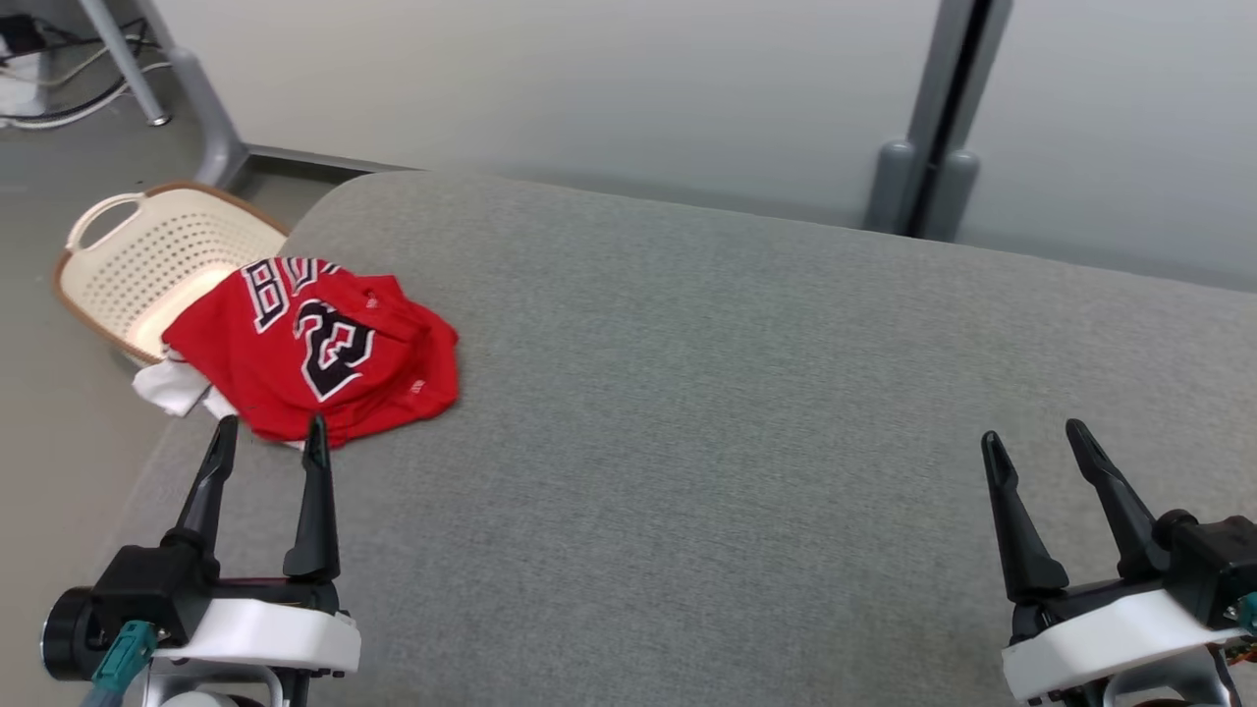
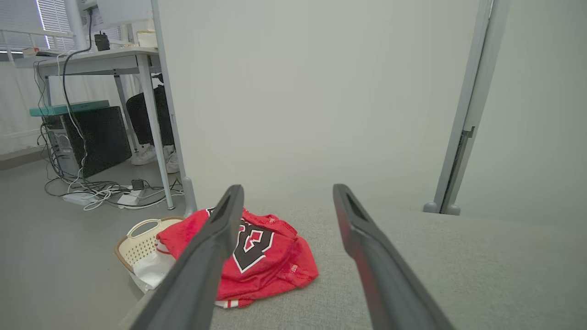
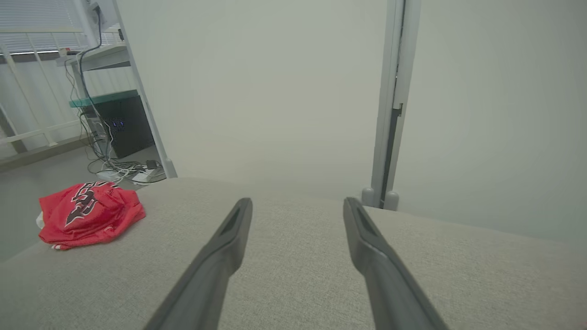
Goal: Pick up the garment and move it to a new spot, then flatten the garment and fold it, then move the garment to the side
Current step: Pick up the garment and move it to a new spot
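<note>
Now, with left gripper (image 1: 272,424) and right gripper (image 1: 1033,432) both wide open and empty, ease the left toward 12 o'clock and pinch a thick fold of the garment (image 1: 312,349) bunched at the tabletop's (image 1: 707,412) 10 o'clock corner.

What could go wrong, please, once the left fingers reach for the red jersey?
The red jersey lies on the grey cushion, at its left edge by the basket; a nudge might push it off.
White cloth peeks beneath it; the left fingers might pinch both.
The right fingers sit far away, so a one-sided lift may bunch it.
</note>
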